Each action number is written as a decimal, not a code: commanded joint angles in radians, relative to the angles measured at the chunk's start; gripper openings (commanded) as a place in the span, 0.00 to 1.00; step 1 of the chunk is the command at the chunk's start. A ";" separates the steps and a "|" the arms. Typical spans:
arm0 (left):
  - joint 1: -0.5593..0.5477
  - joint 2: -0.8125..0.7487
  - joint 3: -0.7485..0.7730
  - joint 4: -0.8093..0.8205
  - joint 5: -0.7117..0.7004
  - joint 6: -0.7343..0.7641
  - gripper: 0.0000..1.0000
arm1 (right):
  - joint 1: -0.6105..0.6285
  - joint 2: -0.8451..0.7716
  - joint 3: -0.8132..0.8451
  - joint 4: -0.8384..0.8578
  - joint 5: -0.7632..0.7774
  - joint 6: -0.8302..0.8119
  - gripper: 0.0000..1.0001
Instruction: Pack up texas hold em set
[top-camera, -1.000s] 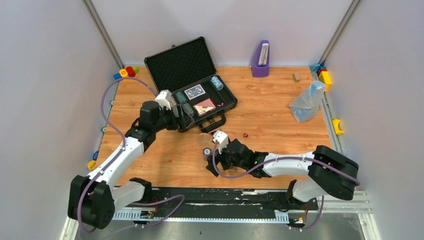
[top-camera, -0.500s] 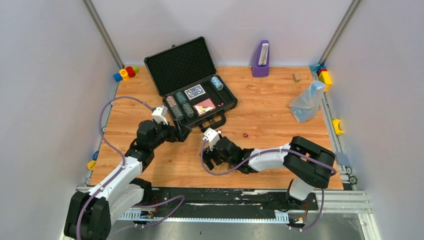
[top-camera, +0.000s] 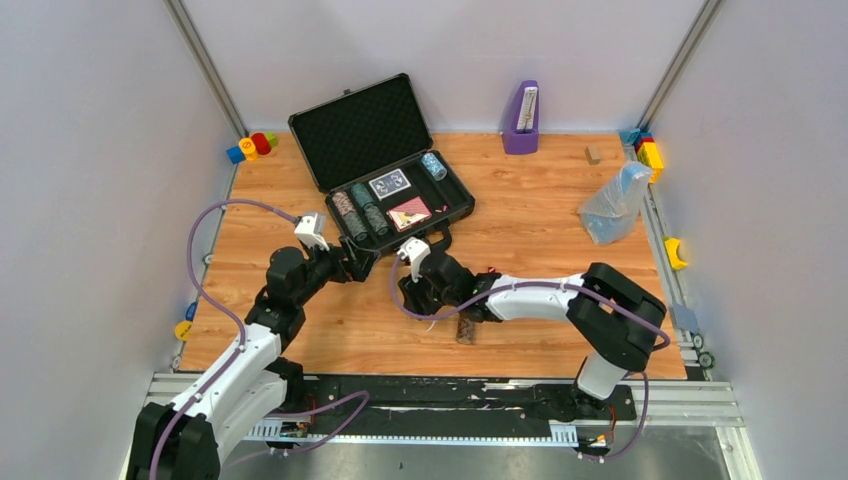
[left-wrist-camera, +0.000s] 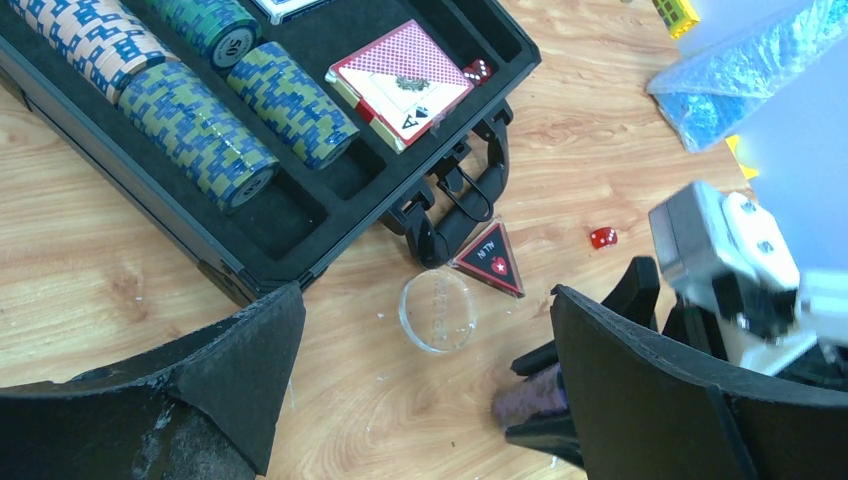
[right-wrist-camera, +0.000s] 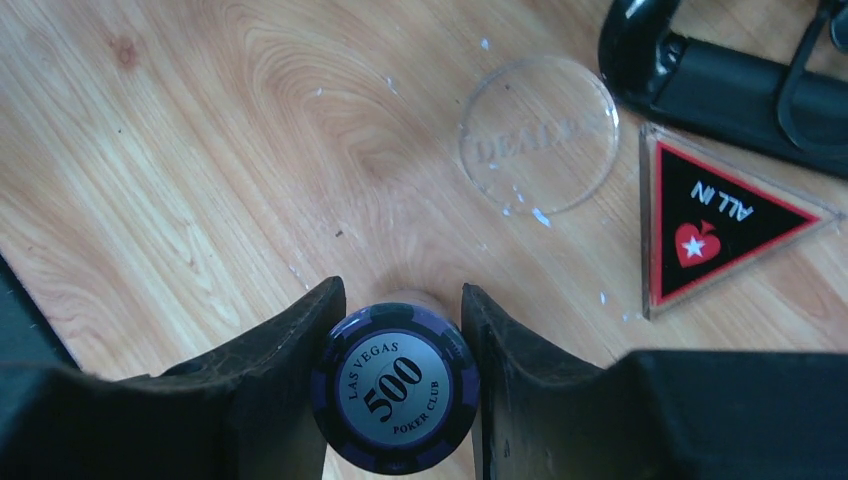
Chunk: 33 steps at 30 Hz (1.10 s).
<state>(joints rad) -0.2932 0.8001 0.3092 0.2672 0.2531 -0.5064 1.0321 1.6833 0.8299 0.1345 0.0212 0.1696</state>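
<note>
Right gripper (right-wrist-camera: 402, 300) half-closed, fingers against both sides of the purple chip stack (right-wrist-camera: 397, 400), which stands upright on the table (right-wrist-camera: 150, 150) near the case (top-camera: 365, 130) handle. Side grip judged right for lifting it into a slot. Left gripper (left-wrist-camera: 425, 300) wide open, empty. Stack height hidden beneath top chip.

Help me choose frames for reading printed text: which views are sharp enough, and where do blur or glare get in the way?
Right wrist: print on the purple chip stack and triangular button is crisp; lettering on the clear disc is faint. Left wrist: card deck sharp, own fingers dark and soft. Top external: evenly lit, print too small.
</note>
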 joint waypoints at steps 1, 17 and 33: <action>-0.003 -0.006 -0.002 0.050 -0.007 0.002 1.00 | -0.063 -0.098 0.074 -0.172 -0.167 0.094 0.12; -0.002 -0.003 -0.005 0.047 -0.009 0.025 1.00 | -0.204 -0.107 0.279 -0.701 -0.491 0.166 0.27; -0.002 0.050 0.008 0.063 0.018 0.021 1.00 | -0.205 0.172 0.476 -0.790 -0.344 0.073 0.86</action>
<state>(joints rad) -0.2932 0.8436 0.3058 0.2817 0.2604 -0.5026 0.8295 1.8549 1.2533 -0.6529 -0.3573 0.2722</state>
